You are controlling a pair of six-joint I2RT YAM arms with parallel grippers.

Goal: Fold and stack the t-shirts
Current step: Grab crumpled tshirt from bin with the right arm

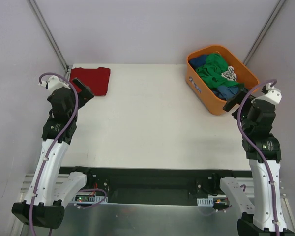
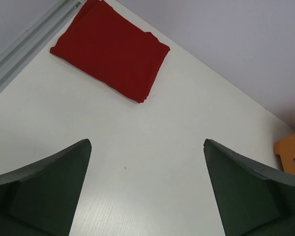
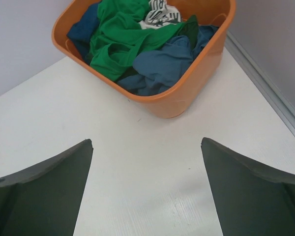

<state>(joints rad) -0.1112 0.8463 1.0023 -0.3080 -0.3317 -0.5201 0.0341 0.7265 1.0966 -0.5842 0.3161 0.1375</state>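
On table (image 1: 152, 123), far-left, red shirt (image 1: 90, 80) lies folded; green shirt (image 1: 214, 66) crumpled in bin (image 1: 199, 87), not yet folded or stacked; left gripper (image 2: 147, 142), right gripper (image 3: 146, 141) wide, empty.

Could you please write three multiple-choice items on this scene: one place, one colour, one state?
1. Where on the table does the folded red shirt lie? A middle; B far left corner; C near right corner.
2. What colour is the bin holding the green shirt? A orange; B white; C grey.
3. How are the left hand and right hand? A shut on cloth; B shut, empty; C open, empty.
Answers: B, the top view shows it there; A, its walls are orange; C, each wrist view shows it wide open, nothing held.
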